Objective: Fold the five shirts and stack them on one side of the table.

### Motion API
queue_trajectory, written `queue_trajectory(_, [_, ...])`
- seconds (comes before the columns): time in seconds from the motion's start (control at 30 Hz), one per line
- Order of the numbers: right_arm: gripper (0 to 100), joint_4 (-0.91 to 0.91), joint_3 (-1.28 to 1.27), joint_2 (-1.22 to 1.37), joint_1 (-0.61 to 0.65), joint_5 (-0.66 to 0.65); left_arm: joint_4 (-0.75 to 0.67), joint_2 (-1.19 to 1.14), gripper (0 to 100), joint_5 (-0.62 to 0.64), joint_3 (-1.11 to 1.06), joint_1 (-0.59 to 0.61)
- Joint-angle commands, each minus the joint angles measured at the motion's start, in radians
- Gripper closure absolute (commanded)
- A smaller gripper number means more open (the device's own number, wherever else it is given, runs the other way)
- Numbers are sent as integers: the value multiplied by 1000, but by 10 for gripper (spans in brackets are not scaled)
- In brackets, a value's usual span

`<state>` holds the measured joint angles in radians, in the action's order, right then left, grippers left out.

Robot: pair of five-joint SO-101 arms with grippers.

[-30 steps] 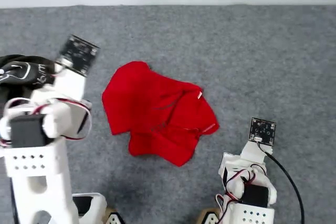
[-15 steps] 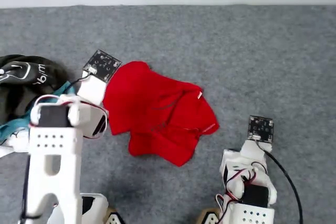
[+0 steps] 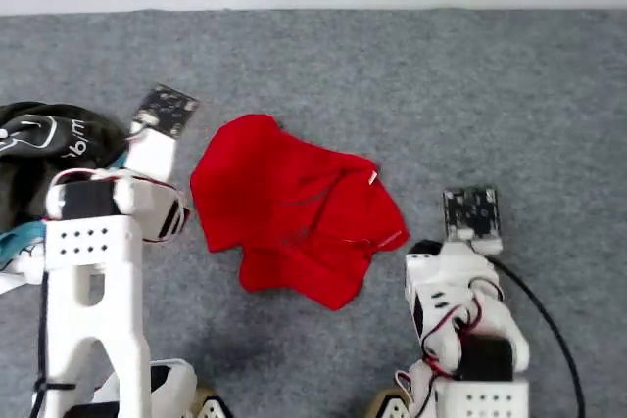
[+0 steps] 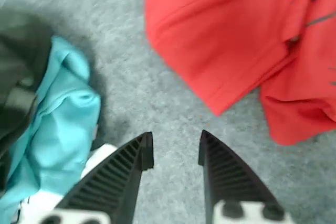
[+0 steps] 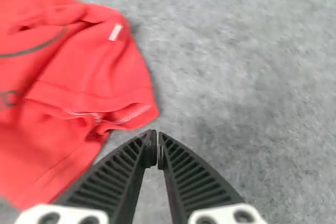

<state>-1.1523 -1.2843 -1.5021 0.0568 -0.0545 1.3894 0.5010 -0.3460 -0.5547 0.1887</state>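
Observation:
A crumpled red shirt [image 3: 294, 210] lies in the middle of the grey table. In the left wrist view the red shirt [image 4: 236, 40] is beyond my left gripper [image 4: 176, 148], which is open over bare grey surface, a short way from the shirt's edge. A turquoise shirt [image 4: 55, 124] and a dark shirt [image 4: 18, 77] lie to its side. The dark shirt [image 3: 44, 149] and turquoise cloth [image 3: 20, 240] sit in a pile at the table's left edge. My right gripper [image 5: 157, 148] is shut, empty, just off the red shirt [image 5: 63, 87] hem.
The left arm's white body [image 3: 93, 281] stands between the pile and the red shirt. The right arm's base [image 3: 465, 325] is at the lower right. Bare grey table [image 3: 490, 95] stretches to the right and back, ending at a pale wall.
The left arm swung from over the pile toward the red shirt, then eased back slightly. The right arm rose a little and shifted toward the back of the table.

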Motion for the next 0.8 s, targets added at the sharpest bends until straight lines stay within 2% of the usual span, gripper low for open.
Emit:
queue_trajectory(0.0, [987, -7, 209, 283, 94, -6, -15, 0, 848, -3, 4, 75])
queue_trajectory(0.23, [984, -18, 511, 791, 200, -37, -12, 0, 848, -3, 2, 141])
queue_trajectory(0.37, [984, -94, 710, 1015, 226, -107, -14, 0, 848, -3, 4, 152])
queue_trajectory(0.6, [977, -254, 1042, 1379, 257, -107, -14, 0, 848, 5, -2, 150])
queue_trajectory(0.77, [825, -381, 1267, 1627, 277, -52, -18, 0, 848, 5, -2, 149])
